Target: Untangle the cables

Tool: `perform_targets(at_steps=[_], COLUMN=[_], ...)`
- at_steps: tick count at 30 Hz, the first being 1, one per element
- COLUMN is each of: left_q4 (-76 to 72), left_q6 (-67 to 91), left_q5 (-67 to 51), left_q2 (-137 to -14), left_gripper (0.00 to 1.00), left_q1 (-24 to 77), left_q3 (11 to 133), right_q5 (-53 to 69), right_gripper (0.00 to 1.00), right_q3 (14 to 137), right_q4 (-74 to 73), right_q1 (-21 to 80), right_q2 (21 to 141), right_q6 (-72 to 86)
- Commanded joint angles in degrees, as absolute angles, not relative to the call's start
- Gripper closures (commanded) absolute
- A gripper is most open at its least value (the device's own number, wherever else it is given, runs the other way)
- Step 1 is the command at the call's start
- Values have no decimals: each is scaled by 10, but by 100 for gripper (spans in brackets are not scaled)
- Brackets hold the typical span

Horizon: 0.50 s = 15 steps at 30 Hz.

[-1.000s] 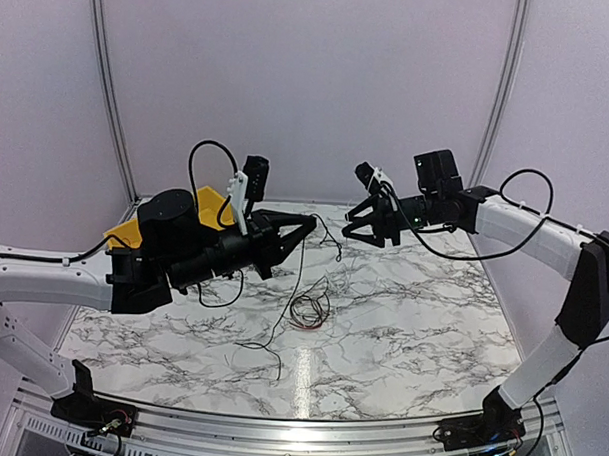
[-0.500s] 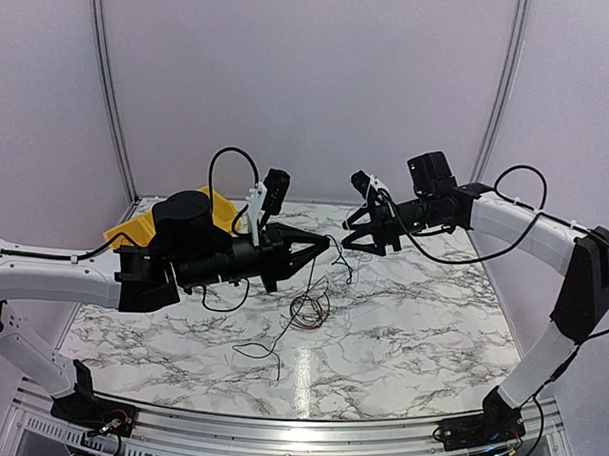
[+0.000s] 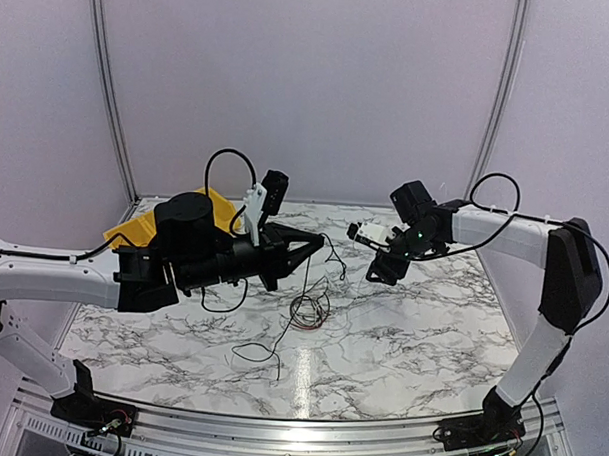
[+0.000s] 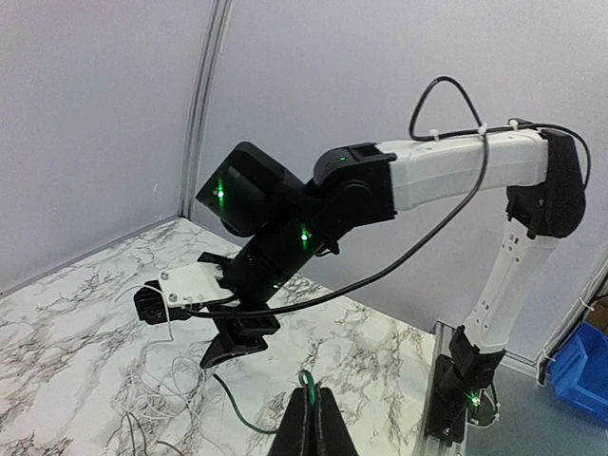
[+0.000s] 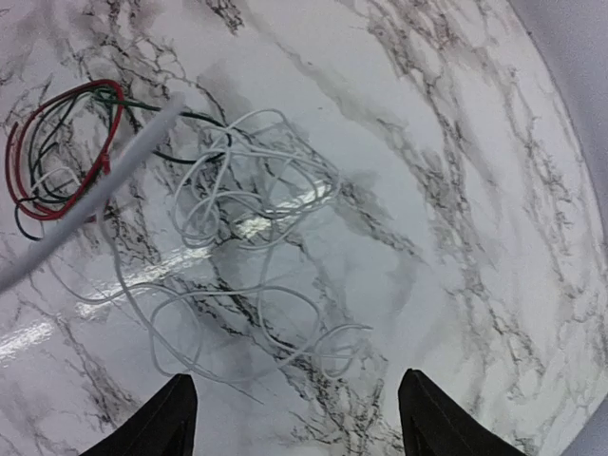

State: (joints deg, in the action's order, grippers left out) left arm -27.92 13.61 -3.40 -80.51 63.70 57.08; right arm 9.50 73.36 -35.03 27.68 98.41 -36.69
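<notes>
Marble tabletop (image 3: 431, 332) is carrying the cables (image 3: 308, 310); left fingers (image 4: 296, 429) are clamping one thin strand of them, while right fingers (image 5: 163, 420) are hovering spread wide above white loops (image 5: 249, 190).

Right end effector (image 5: 299, 420) pulled back, tipped downward, jaws wider; left end effector (image 3: 319, 241) carried cables (image 3: 310, 310) slightly downward.

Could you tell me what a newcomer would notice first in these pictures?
Probably the left pincer, raised mid-table and shut on a thin strand that hangs down to the cables, a loose red-and-dark coil on the marble table. Opposite it, the right pincer stands open above a pale wire tangle, and a yellow bin peeks out behind the left arm.
</notes>
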Motion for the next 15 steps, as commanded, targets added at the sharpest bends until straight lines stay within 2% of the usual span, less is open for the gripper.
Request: perform_targets(at_steps=[1, 6, 15], left_q4=[-276, -276, -273], left_q6=[120, 105, 140], left_q5=[32, 44, -19], left_q2=[-803, -846, -904], left_gripper=[100, 100, 100], left_q1=[633, 629, 623], left_q3=[559, 556, 538], right_q5=[-80, -203, -21], right_gripper=[26, 25, 24], right_q3=[749, 736, 769], right_q4=[-332, -311, -373], right_q1=[312, 353, 352], right_q2=[958, 944, 915], right_q6=[-397, -428, -376])
